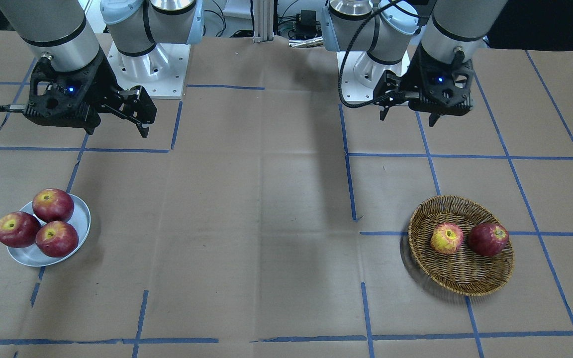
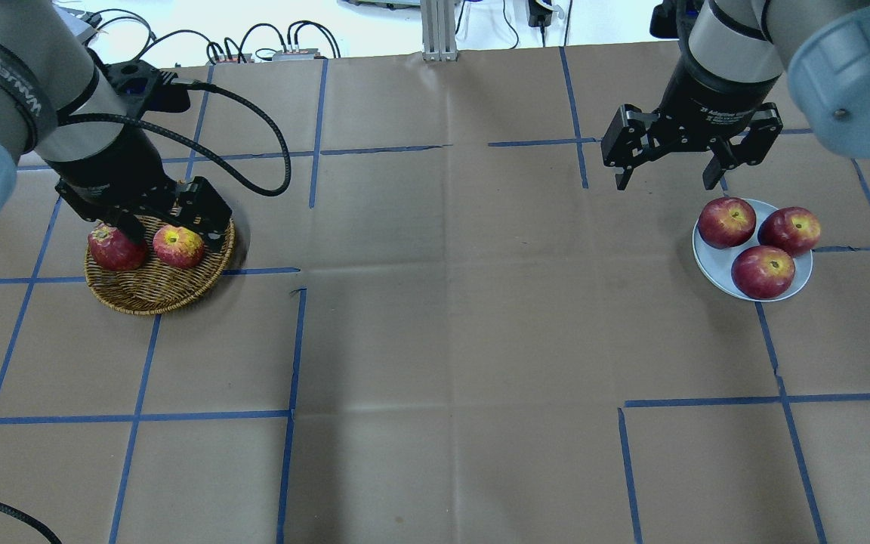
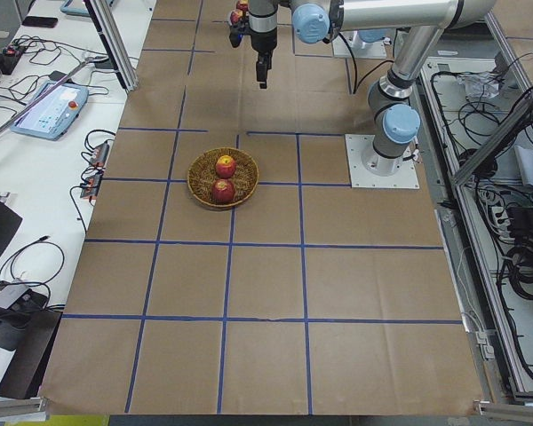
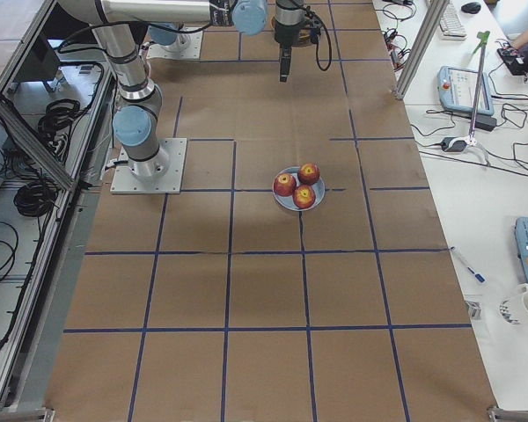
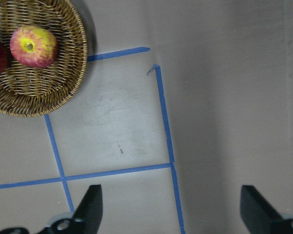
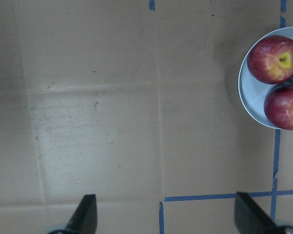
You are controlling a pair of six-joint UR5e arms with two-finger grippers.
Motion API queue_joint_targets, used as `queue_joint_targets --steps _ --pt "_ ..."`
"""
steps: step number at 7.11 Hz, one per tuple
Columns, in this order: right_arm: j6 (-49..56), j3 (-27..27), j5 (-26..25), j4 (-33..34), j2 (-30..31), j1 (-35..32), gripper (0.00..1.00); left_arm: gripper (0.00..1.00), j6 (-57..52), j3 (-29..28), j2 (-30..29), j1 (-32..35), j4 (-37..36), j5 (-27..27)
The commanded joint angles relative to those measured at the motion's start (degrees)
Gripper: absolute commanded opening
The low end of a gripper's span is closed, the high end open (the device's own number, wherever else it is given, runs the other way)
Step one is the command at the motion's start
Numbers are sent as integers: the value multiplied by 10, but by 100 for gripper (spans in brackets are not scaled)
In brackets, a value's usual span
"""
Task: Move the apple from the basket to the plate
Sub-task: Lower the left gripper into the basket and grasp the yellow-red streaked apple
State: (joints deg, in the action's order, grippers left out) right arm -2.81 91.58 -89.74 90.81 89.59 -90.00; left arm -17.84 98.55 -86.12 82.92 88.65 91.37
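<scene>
The yellow, red-streaked apple point(image 1: 446, 238) lies in the wicker basket point(image 1: 460, 278) beside a dark red apple point(image 1: 488, 239). It also shows in the overhead view point(image 2: 178, 247) and at the top left of the left wrist view point(image 5: 33, 46). My left gripper point(image 1: 408, 118) hangs open and empty, high above the table on the robot's side of the basket point(image 5: 39, 97). The grey-white plate point(image 1: 82, 214) at the other end holds three dark red apples. My right gripper point(image 2: 669, 177) is open and empty, raised near the plate point(image 2: 714, 261).
Brown paper with blue tape lines covers the table point(image 2: 435, 340). The stretch between the basket point(image 2: 155, 291) and the plate point(image 6: 254, 97) is bare paper. The arm bases point(image 1: 147, 64) stand at the robot's edge. The three apples point(image 2: 726, 222) cover most of the plate.
</scene>
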Motion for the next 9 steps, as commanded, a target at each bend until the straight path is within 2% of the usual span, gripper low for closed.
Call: queue_joint_targets --steps 1,4,5,6,9 --pt "1 0 0 0 1 0 100 100 -117 25 -44 -47 -100 -1" --pt "0 0 0 -1 1 0 100 100 -210 66 -106 -114 -163 -2" --pt "0 0 0 -1 1 0 100 100 -250 65 -147 -118 -219 -1" --pt "0 0 0 0 1 0 100 100 -266 57 -173 -121 -242 0" --pt "0 0 0 0 0 0 100 100 -273 59 -208 -128 -263 -3"
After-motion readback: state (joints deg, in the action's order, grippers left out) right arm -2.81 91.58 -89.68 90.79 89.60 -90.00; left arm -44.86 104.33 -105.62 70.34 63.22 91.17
